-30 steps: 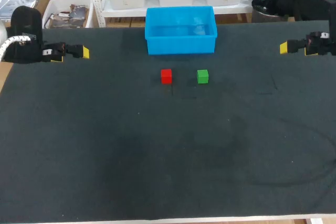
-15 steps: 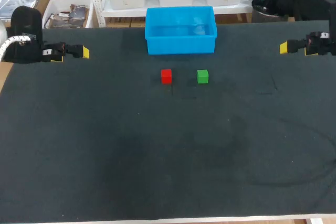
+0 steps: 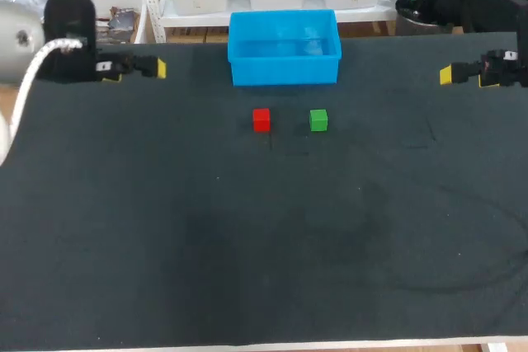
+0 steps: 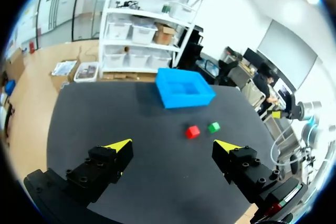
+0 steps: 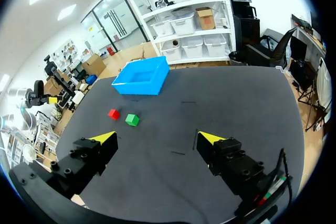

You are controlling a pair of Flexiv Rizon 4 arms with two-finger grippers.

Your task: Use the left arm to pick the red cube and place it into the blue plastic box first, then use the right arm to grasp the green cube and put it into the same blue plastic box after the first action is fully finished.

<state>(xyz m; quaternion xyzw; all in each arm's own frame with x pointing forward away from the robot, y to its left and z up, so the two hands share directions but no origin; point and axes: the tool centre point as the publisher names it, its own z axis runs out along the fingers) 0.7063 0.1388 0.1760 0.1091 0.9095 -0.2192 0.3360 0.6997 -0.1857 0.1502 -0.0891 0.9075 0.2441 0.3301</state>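
1. Red cube (image 3: 261,119) sits near the table's (image 3: 165,245) far edge, just in front of the blue plastic box (image 3: 285,70), the green cube (image 3: 318,119) close on its right.
2. Left gripper (image 3: 157,68) hangs by the far left corner, jaws spread wide and empty; the cube lies well off toward the middle.
3. Right gripper (image 3: 446,75), equally wide and empty, is farther away.
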